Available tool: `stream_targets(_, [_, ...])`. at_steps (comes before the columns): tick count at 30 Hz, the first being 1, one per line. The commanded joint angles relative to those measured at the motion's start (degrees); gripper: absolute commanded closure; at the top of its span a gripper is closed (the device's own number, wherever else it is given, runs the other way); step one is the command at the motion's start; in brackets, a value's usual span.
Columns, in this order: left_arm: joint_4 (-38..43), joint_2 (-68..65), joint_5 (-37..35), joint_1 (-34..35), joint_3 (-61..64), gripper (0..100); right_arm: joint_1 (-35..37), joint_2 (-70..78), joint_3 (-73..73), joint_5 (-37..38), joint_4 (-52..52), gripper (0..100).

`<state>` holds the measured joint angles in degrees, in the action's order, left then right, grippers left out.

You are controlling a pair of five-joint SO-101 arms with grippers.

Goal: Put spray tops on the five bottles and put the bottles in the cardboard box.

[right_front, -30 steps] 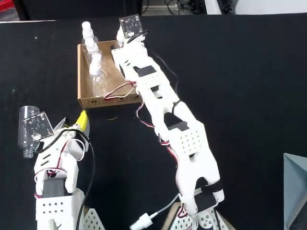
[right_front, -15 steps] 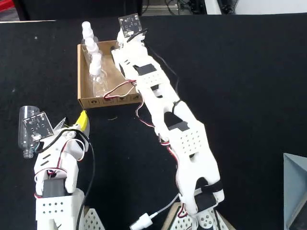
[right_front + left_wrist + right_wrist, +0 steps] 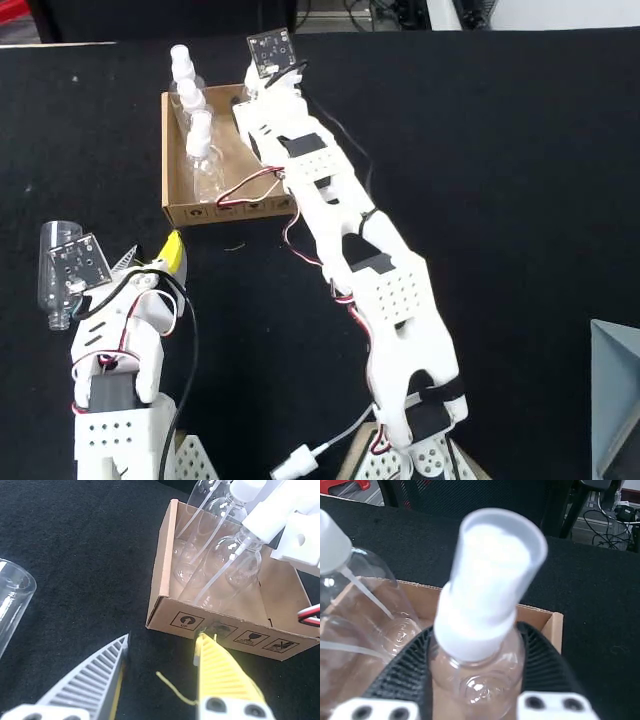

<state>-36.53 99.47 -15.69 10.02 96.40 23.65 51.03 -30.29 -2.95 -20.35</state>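
The cardboard box (image 3: 225,208) sits at the back left with three capped clear bottles (image 3: 198,135) standing along its left side. My right gripper (image 3: 475,632) is inside the box, shut on a fourth clear bottle (image 3: 475,675) with a white spray top (image 3: 490,580); the arm (image 3: 340,230) stretches over the box's right side. Near the front left, my left gripper (image 3: 162,640) is open and holds nothing, a short way in front of the box (image 3: 225,625). An uncapped bottle (image 3: 55,270) lies beside it, to its left. A loose spray top (image 3: 298,463) with its tube lies at the front edge.
A grey bin corner (image 3: 615,390) shows at the front right. The black table (image 3: 500,150) stretches open to the right of the arms. A short yellowish scrap (image 3: 172,687) lies on the cloth in front of the box.
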Motion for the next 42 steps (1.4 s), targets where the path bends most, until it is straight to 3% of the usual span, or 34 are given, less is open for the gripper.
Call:
stream_targets(1, [0.00, 0.88, 0.44, -0.22, 1.27, 80, -0.79, -0.22, 0.40, 0.00, -1.85, 78.0])
stream_targets(42, [0.00, 0.88, 0.44, -0.22, 1.27, 80, -0.62, -1.80, -6.37, -0.09, -15.12, 75.3])
